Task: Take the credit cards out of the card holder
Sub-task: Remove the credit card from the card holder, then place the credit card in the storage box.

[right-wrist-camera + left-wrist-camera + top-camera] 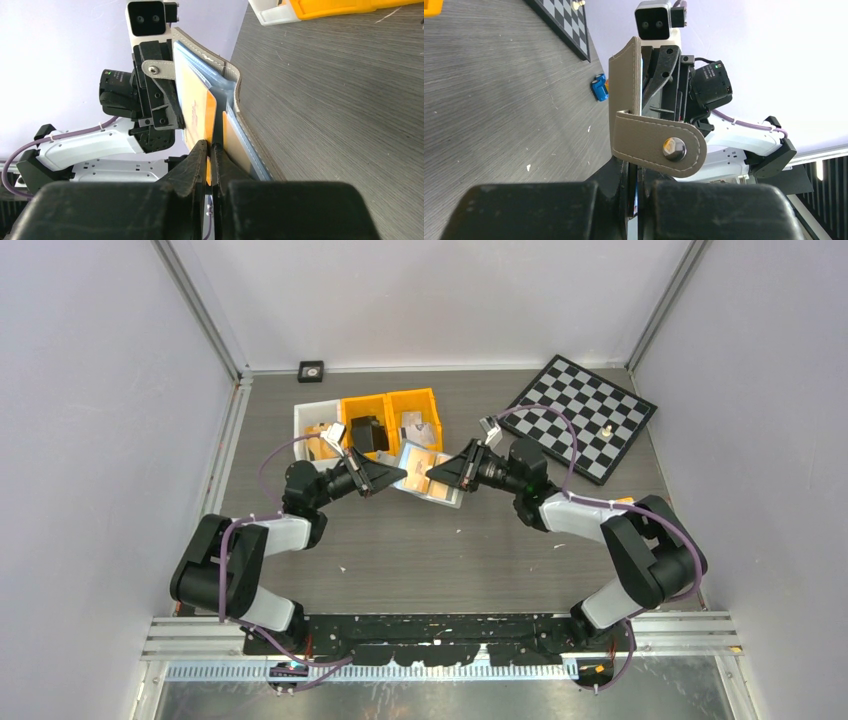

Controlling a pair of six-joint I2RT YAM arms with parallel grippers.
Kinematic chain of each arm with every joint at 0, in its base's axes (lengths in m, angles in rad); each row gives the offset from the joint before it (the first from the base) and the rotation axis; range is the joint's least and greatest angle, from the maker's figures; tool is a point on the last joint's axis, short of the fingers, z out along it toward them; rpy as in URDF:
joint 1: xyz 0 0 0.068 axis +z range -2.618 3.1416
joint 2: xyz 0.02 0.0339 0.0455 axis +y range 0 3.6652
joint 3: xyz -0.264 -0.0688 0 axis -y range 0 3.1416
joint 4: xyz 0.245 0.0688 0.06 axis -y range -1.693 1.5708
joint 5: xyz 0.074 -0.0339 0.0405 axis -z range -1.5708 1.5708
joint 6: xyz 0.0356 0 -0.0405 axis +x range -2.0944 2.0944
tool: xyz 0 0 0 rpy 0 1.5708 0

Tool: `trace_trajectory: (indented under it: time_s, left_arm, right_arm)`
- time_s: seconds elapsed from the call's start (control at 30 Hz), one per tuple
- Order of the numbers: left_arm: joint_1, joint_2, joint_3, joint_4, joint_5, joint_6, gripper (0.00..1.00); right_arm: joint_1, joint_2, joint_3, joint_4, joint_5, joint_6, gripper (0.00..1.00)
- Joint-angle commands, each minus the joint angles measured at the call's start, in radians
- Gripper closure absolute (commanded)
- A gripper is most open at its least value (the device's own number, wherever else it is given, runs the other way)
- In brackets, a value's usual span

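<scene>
The card holder is a grey stitched case with a snap tab, held up between both arms in front of the bins. My left gripper is shut on its left edge; in the left wrist view the jaws clamp it below the tab, with a thin blue sliver between them. My right gripper is shut on a tan-orange credit card that sticks partly out of the holder; my fingertips pinch its near edge. A second tan card lies in a pale blue sleeve.
Two orange bins and a white bin with small parts stand just behind the holder. A chessboard lies at the back right. A small blue toy lies on the table. Grey walls enclose both sides.
</scene>
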Motion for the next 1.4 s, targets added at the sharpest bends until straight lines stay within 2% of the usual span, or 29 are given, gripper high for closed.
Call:
trace_trajectory:
  time_s: [0.0,0.1,0.33,0.57,0.7,0.87,1.07,1.23,1.37]
  left_arm:
    - [-0.001,0.006,0.008,0.080,0.022,0.000,1.00]
    - [0.000,0.005,0.007,0.078,0.017,0.002,1.00]
    - [0.046,-0.029,-0.025,0.082,-0.006,0.006,0.96]
    - [0.084,-0.054,-0.052,0.079,-0.024,0.005,0.94]
    - [0.101,-0.065,-0.055,0.047,-0.024,0.031,0.97]
    - [0.140,-0.164,-0.052,-0.203,-0.061,0.156,1.00]
    - [0.143,-0.347,-0.006,-0.673,-0.204,0.383,1.00]
    - [0.143,-0.468,0.039,-0.954,-0.362,0.536,1.00]
    - [0.143,-0.546,0.053,-1.063,-0.477,0.600,1.00]
  right_arm:
    - [0.004,-0.050,-0.003,0.120,-0.034,0.013,0.92]
    - [0.005,-0.058,-0.001,0.099,-0.025,0.007,0.99]
    - [-0.008,-0.064,0.008,-0.027,0.027,-0.041,1.00]
    - [-0.024,-0.055,0.010,-0.030,0.022,-0.033,0.99]
    - [-0.025,-0.074,0.013,-0.062,0.024,-0.054,1.00]
    - [-0.025,-0.140,0.023,-0.167,0.058,-0.116,0.99]
    - [-0.025,-0.229,0.059,-0.336,0.119,-0.221,1.00]
    - [-0.002,-0.200,0.172,-0.458,0.156,-0.264,1.00]
    - [0.048,-0.115,0.294,-0.553,0.201,-0.315,1.00]
